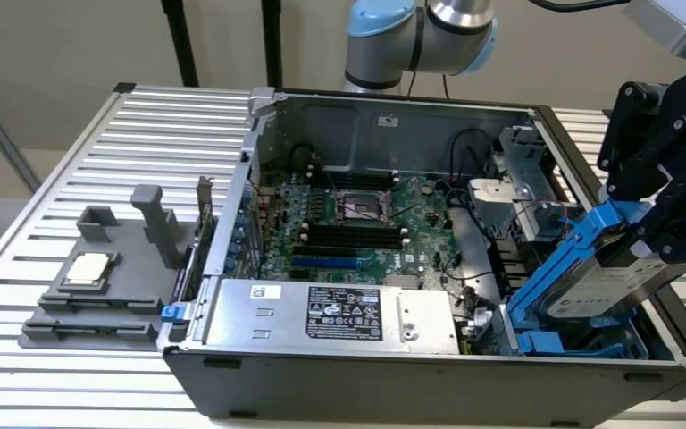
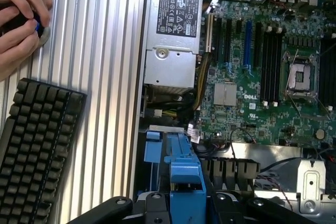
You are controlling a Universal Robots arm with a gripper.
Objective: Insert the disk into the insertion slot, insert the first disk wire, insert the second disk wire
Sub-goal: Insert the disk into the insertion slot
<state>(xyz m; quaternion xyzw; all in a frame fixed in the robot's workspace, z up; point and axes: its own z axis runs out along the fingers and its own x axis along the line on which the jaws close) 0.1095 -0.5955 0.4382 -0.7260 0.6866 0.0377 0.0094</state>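
In the exterior view my gripper [image 1: 643, 243] is shut on the upper end of the disk [image 1: 611, 288], a silver-grey drive with a white label in a bright blue carrier [image 1: 560, 266]. The disk hangs steeply tilted at the exterior view's right side of the open computer case. Its lower end reaches down toward the insertion slot [image 1: 561, 341], a dark bay with blue rails in the case's near right corner. In the wrist view the blue carrier [image 2: 184, 167] runs out from between my black fingers [image 2: 152, 203], over the slot's blue rail [image 2: 152, 153].
A large silver power supply [image 1: 331, 313] [image 2: 173, 35] lies beside the slot, with the green motherboard [image 1: 355, 223] behind it. A grey fixture holding a square chip [image 1: 87, 273] stands on the slatted table. A black keyboard [image 2: 37, 150] and a person's hands [image 2: 18, 14] are on the table.
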